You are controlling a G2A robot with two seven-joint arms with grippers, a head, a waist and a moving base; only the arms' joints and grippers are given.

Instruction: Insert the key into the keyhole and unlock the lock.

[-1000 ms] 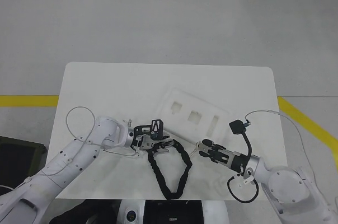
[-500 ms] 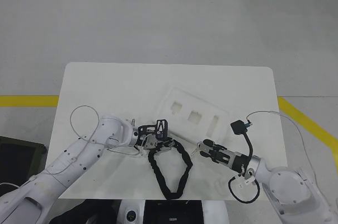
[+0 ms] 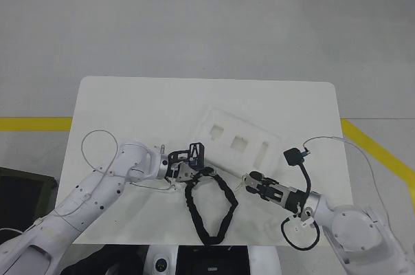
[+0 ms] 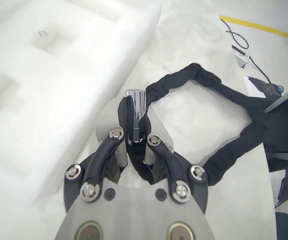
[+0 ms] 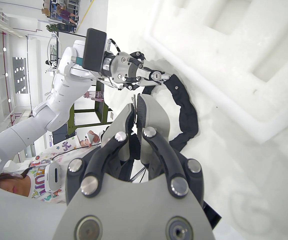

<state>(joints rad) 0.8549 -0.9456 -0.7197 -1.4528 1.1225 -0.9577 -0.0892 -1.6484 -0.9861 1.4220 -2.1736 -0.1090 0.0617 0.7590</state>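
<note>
Grey floor with a yellow line is seen behind a white worktop. On the worktop a white foam tray with several rectangular recesses is laid at an angle, a little to the right of the middle.

Nearer to the robot than the tray, a chain in a black fabric sleeve is spread out as an open loop that reaches almost to the near edge of the worktop. One end of the chain is led up to the left end effector. In the left wrist view this end effector is seen clamped on the chrome lock cylinder. Some of the black sleeve is gathered between the fingers around the cylinder's lower part. The cylinder is held just beside the near left corner of the foam tray; whether the two touch cannot be told. In the right wrist view the round face with the keyhole is seen turned towards that camera.

The right end effector is placed over the worktop to the right of the chain loop, near the near edge of the tray, and is pointed towards the left one. In its own wrist view its pads are pressed together on a thin metal piece seen edge-on, which is taken to be the key.

The key and the keyhole are apart, and the key is not yet inserted. In the top view the upper part of the chain loop lies between the two end effectors.
</note>
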